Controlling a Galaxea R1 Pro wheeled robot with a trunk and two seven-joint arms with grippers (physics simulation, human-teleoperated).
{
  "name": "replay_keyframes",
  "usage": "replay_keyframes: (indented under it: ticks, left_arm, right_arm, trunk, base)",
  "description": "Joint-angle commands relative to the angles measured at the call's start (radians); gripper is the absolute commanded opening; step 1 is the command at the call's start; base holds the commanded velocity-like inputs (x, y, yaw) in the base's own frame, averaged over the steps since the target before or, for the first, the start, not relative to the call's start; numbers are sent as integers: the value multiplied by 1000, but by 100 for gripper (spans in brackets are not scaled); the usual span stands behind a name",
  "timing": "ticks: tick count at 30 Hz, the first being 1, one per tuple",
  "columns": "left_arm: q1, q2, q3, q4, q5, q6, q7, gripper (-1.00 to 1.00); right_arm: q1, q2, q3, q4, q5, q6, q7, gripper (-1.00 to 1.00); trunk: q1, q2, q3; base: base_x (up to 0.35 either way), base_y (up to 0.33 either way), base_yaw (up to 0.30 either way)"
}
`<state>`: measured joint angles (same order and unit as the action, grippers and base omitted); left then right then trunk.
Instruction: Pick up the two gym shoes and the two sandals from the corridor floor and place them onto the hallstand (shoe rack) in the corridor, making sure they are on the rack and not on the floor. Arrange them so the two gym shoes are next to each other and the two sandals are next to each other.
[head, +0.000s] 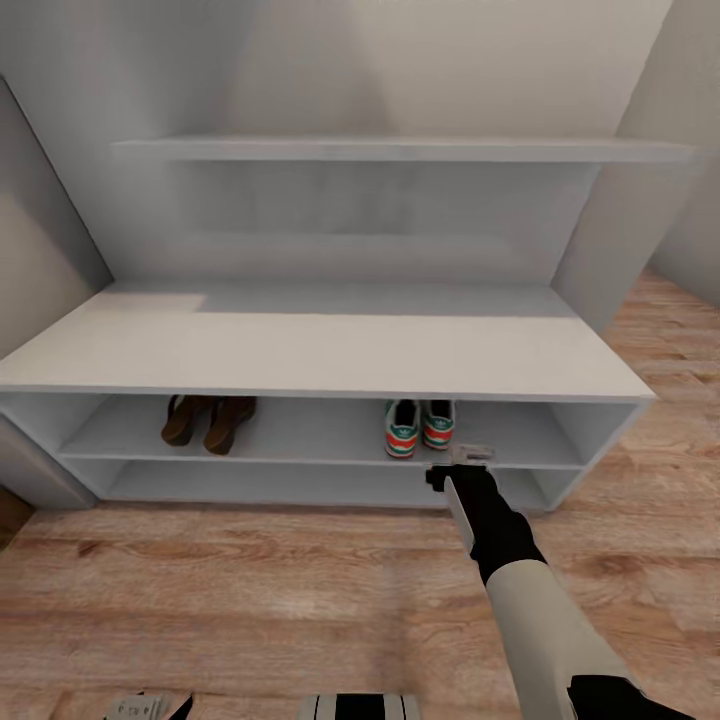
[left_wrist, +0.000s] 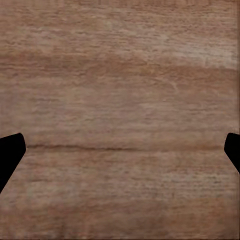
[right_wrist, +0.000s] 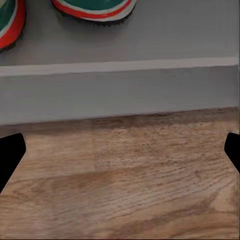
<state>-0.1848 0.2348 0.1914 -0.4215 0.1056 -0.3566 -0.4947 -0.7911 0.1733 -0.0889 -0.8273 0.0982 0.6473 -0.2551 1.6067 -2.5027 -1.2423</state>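
Fingers: right pair (head: 462, 462) spread, empty, just before pale grey two-tier hallstand (head: 330, 355); left pair (left_wrist: 120, 150) spread over wood-plank floor (head: 250, 600) | white green-striped gym shoes (head: 418, 425) paired on its upper tier, right | dark brown sandals (head: 208, 420) paired left, well apart, so each pair reads together.

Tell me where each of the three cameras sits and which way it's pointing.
Head view: high up, facing down at the shoe rack, sandals and sneakers; right gripper reaches in.
Left wrist view: aimed at the wood floor, fingertips at the edges.
Right wrist view: low, facing the rack's front; fingertips apart.
Shared: head and right wrist views both show the sneakers.
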Motion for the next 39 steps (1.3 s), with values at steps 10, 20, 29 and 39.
replay_keyframes:
  ticks: [10, 20, 29, 39]
  left_arm:
    - [0, 0, 5, 1, 9, 2, -10, 100]
    - [0, 0, 7, 0, 9, 1, -10, 100]
    - [0, 1, 5, 0, 9, -2, -10, 100]
    - [0, 2, 5, 1, 11, -2, -10, 100]
  right_arm:
    - [1, 1, -3, 4, 11, 6, 4, 100]
    - [2, 1, -3, 76, 9, -5, 4, 100]
    - [4, 1, -1, 223, 11, -192, 5, 100]
    - [11, 1, 0, 392, 11, -411, 8, 100]
  trunk:
    - [-1, 0, -1]
    - [-1, 0, -1]
    - [-1, 0, -1]
    - [-1, 0, -1]
  base:
    - [-338, 0, 0]
    - [-257, 0, 0]
    - [-26, 0, 0]
    - [-1, 0, 0]
